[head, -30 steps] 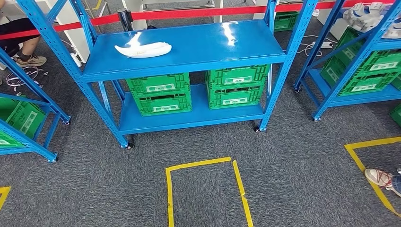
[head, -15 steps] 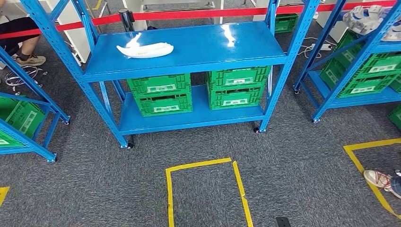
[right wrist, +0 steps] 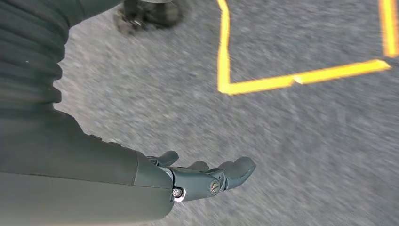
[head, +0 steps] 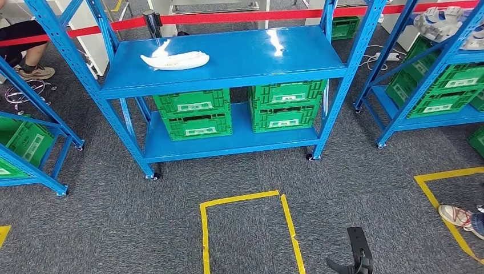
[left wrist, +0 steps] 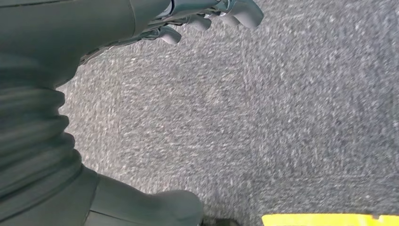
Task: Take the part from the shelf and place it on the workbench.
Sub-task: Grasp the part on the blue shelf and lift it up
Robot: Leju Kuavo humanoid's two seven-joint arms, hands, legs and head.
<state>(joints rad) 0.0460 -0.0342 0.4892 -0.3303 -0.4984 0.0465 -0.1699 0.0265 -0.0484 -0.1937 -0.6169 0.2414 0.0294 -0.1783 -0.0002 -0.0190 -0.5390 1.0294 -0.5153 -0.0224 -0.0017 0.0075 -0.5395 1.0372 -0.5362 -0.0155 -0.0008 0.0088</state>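
Part: we see the white part (head: pixel 175 59) lying flat on the top board of the blue shelf (head: pixel 228 71), toward its left end, untouched.
Right robot hand: our right robot hand (head: pixel 352 261) shows low in the head view, well short of the shelf; in the right wrist view (right wrist: pixel 207 176) its fingers are loosely apart over grey carpet and hold nothing.
Left robot hand: our left robot hand (left wrist: pixel 207 16) hangs over the carpet, fingers apart and empty.
Floor: yellow tape (head: pixel 245 228) marks a box on the carpet between us and the shelf.
Bystander: a person's shoe (head: pixel 458 215) rests at the right edge.
Done: nothing yet, we judge; the part is not grasped.
Left: reach the shelf, grasp the part, carry it to the table, which we cannot see here.
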